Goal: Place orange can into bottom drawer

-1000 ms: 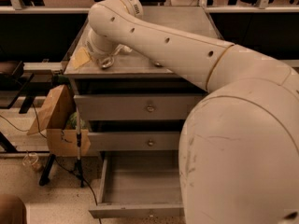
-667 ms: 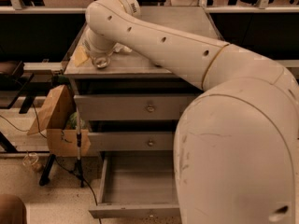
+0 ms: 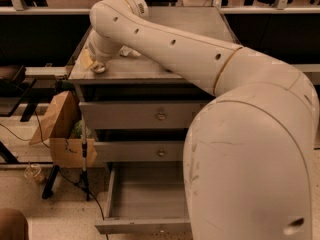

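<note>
My arm reaches across the top of the grey cabinet (image 3: 165,69) to its front left corner. The gripper (image 3: 101,61) is at the arm's end there, low over the cabinet top and mostly hidden behind the wrist. A gold-orange patch, which looks like the orange can (image 3: 92,64), shows right under the wrist at the cabinet's left edge. I cannot tell whether the gripper holds it. The bottom drawer (image 3: 145,196) is pulled open below, a wide grey tray with nothing in the part I see.
The two upper drawers (image 3: 150,115) with round knobs are shut. A small white object (image 3: 129,52) lies on the cabinet top behind the wrist. A brown cardboard box (image 3: 57,126) and a stand with cables (image 3: 82,169) are left of the cabinet. My arm's bulk (image 3: 250,159) covers the drawers' right side.
The wrist has shifted slightly left along the cabinet top toward the front left corner. The drawers have not moved.
</note>
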### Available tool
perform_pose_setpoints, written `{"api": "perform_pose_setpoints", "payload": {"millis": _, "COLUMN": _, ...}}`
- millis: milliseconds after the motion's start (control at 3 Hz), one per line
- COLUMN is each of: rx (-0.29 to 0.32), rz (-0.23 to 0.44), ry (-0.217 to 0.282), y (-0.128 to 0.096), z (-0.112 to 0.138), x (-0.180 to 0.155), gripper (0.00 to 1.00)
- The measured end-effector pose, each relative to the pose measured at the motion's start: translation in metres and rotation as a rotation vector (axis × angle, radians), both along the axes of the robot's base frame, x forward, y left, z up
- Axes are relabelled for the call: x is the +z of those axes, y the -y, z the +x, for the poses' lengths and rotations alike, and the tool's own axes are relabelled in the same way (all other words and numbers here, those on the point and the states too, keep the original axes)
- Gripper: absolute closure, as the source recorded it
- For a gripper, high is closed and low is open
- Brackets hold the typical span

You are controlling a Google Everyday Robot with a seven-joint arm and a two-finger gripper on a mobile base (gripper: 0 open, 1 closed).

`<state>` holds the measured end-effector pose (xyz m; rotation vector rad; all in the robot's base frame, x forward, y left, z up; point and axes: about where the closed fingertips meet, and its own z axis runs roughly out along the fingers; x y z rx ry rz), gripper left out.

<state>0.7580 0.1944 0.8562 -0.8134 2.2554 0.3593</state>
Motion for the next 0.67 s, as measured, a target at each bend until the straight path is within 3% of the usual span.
{"api": "perform_pose_setpoints", "payload": {"millis": 333, "rx": 0.008, "rz": 0.003, "ry": 0.014, "y": 0.004, "z": -0.007, "x": 0.008, "gripper": 0.99}}
{"api": "perform_pose_setpoints", "payload": {"millis": 667, "rx": 0.019, "rz": 0.012, "ry": 0.041, "y": 0.016, "z": -0.022, "x": 0.022, "gripper": 1.0}}
